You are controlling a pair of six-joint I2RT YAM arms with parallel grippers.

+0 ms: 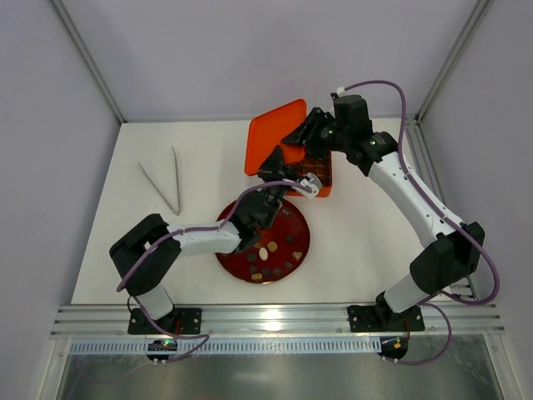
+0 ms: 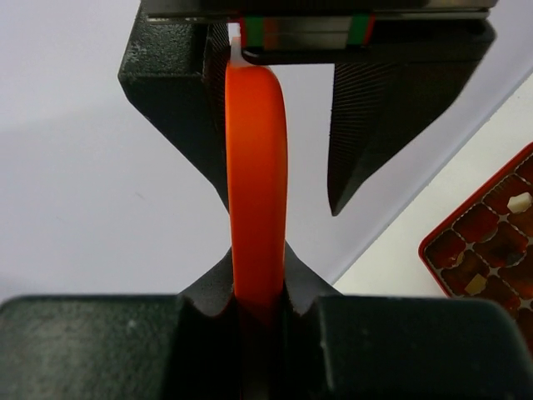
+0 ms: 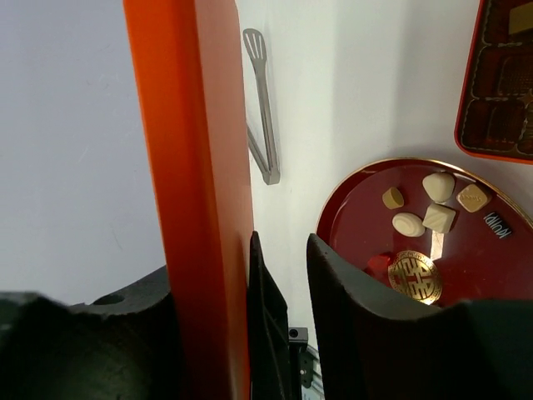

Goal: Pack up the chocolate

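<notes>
From above, the orange lid (image 1: pixel 271 133) hangs tilted in the air over the far middle of the surface (image 1: pixel 358 250). It sits between the left end effector (image 1: pixel 278 162), reaching up from the near side, and the right end effector (image 1: pixel 296 137), coming in from the far right. Just beside them sits the orange box (image 1: pixel 326 182), uncovered. Nearer the arms, the red plate (image 1: pixel 301 227) carries the chocolate (image 1: pixel 268 250), roughly a dozen dark, tan and cream pieces. Metal tongs (image 1: pixel 171 187) lie well apart to the left. The left wrist view shows that arm's own fingers (image 2: pixel 117 342) pressed against both faces of the lid's edge, clamped on it. The right end effector, facing it across the lid, has one finger against the orange and the other standing off with a clear gap. At the right edge of this view, the box's grid (image 2: pixel 487 242) holds a few dark, tan and white pieces. The right wrist view agrees that its jaws stand apart, with the lid against one side. Beyond lie the tongs, the plate with cream and tan pieces, and a corner of the box. I judge the packing partway done: some cells are filled, many sweets are left on the plate, and the lid is not yet on the box.
</notes>
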